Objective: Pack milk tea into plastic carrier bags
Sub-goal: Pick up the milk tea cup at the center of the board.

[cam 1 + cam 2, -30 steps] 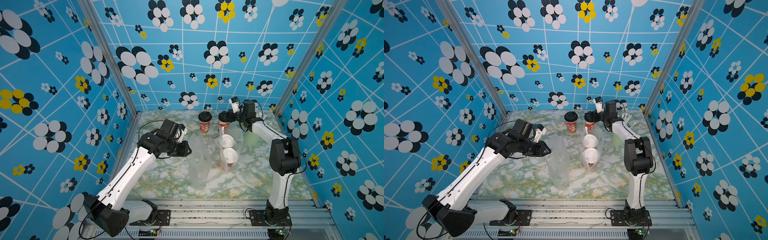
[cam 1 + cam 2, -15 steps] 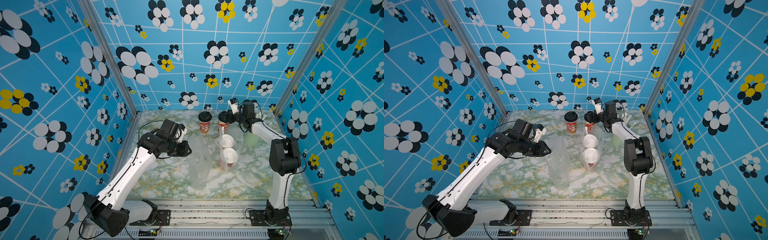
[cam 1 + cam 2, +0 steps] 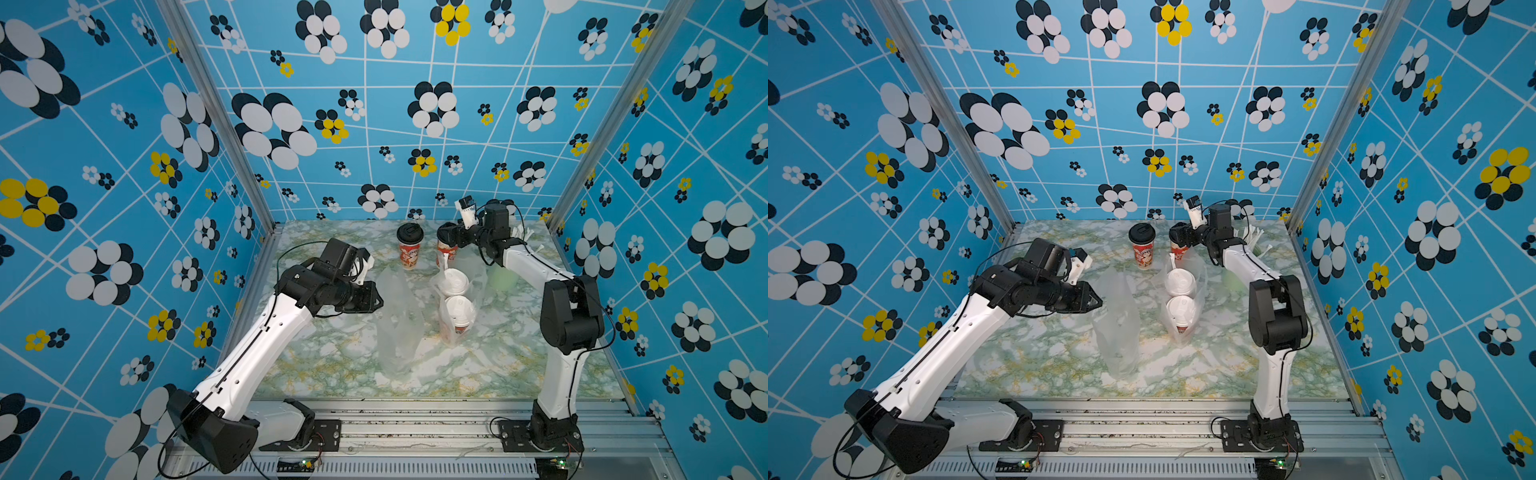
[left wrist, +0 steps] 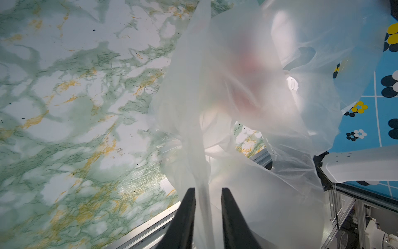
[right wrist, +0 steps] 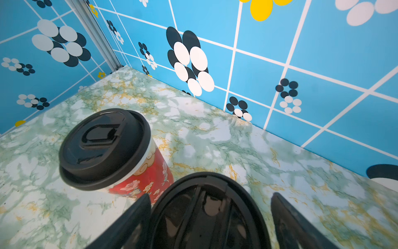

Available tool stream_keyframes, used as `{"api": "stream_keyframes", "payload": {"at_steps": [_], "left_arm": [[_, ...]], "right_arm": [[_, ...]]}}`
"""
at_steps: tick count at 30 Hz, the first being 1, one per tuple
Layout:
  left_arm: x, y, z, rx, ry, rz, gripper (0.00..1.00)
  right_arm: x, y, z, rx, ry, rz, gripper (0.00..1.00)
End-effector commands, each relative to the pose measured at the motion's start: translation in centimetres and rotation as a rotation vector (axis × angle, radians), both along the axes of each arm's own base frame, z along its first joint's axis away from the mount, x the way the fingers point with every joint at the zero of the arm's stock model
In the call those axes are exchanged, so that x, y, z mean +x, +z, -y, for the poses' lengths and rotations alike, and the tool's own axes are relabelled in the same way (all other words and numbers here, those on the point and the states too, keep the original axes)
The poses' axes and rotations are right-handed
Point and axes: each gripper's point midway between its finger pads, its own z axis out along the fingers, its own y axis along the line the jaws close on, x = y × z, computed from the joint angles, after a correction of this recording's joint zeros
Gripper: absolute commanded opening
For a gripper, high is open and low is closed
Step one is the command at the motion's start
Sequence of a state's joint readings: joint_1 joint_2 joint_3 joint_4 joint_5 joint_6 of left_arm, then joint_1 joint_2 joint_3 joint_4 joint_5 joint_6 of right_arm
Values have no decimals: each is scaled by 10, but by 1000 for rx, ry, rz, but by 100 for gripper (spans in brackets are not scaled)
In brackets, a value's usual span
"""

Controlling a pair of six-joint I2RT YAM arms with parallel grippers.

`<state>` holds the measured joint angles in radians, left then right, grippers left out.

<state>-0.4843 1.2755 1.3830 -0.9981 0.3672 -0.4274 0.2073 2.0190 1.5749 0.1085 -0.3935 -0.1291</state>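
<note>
Thin clear film: empty bag (image 3: 397,320) stands limp on worktop (image 3: 332,365), left fingers (image 3: 374,300) parted around its handle strip. At back, right fingers (image 3: 446,237) spread astride black-lidded cup (image 5: 206,215), twin (image 3: 409,249) just beside. Paper cup probably top-heavy, crushable: take wall under lid rim, gently. White-lidded pair (image 3: 456,282) already bagged.

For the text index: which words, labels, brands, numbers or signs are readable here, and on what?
None can be read.
Red printed paper cup with black dome lid: flower and cloud pictures only, no words visible.
Farther white cup lid and nearer white cup lid: any marks too small to read.
Blue flowered walls: pattern only.
</note>
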Motion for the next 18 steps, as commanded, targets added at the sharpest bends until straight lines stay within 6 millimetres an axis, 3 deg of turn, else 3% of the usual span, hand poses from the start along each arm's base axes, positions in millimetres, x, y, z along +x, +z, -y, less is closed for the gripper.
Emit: {"api": "stream_keyframes", "payload": {"at_steps": [1,7,18], "left_arm": [[0,3,-2,-12,13,-8,26],[0,4,-2,-12,13,-3,25],[1,5,-4,-2,19,-1,25]], "right_arm": [[-8,-10,5,-39,-18,-38,91],[-12,-8,1,5,-6,-37,98],[-16,27,-1,51,6,18,99]]}}
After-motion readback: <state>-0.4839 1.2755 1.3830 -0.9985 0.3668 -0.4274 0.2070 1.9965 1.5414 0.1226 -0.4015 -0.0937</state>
